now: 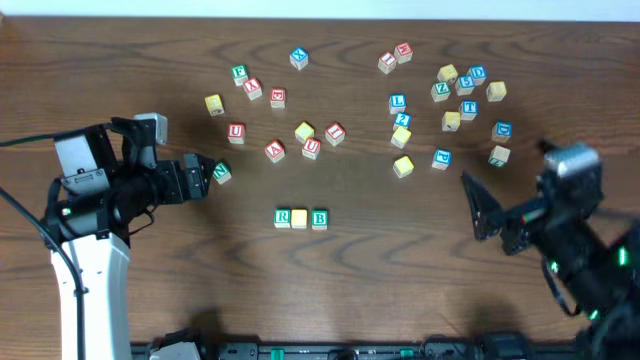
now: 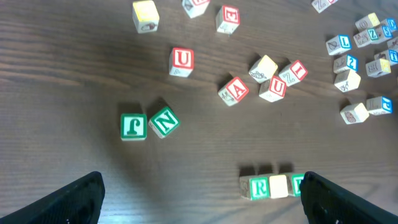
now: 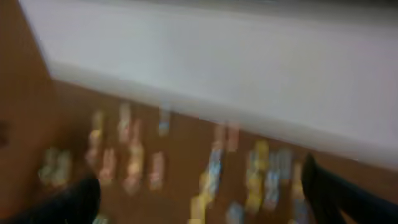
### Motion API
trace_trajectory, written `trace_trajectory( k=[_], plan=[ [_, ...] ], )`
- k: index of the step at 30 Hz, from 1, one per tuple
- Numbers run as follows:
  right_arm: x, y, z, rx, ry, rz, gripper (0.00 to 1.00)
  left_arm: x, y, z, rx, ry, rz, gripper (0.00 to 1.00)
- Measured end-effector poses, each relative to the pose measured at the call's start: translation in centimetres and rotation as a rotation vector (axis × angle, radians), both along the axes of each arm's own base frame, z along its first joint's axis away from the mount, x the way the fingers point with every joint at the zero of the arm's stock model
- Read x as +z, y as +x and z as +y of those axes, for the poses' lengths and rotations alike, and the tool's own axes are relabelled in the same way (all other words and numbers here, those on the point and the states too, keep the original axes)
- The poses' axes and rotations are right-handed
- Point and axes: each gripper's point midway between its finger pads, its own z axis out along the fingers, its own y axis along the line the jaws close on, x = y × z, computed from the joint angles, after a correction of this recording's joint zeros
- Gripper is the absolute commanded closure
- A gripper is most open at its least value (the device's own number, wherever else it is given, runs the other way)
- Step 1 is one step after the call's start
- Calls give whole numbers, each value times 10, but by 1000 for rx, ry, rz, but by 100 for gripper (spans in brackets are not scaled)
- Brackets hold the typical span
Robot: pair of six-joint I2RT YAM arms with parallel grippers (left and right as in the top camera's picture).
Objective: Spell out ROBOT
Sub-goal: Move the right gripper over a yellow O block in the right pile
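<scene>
The surface was dark, smooth wood-grain with a faint sheen. At six o'clock, the R cube, yellow cube and B cube were pale wood, faces matt-painted. The left end effector had fingers of matt black plastic

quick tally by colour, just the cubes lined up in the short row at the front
green: 2, the R cube and the B cube
yellow: 1, the yellow cube between them
total: 3
</scene>
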Motion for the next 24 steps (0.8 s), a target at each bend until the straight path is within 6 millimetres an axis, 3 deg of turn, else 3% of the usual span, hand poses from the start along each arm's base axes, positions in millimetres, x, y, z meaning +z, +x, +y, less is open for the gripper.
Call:
trace_trajectory(
  k=[2,3,7,13,16,20,22,24],
  plan=[
    [-5,21,5,19,-4,116,1,0,0,0,0,0,1,2],
    [-20,35,8,27,-6,186,1,0,0,0,0,1,1,2],
    [-51,66,15,46,10,303,1,0,0,0,0,0,1,2],
    [-84,80,19,35,39,446,1,0,0,0,0,0,1,2],
    [-88,83,19,23,55,468,1,0,0,0,0,0,1,2],
    [-78,92,20,-2,90,492,1,0,0,0,0,0,1,2],
    [-78,100,22,-15,92,565,5,0,0,0,0,0,2,2],
    [-97,102,29,-31,30,705,7,0,0,0,0,0,2,2]
  ],
)
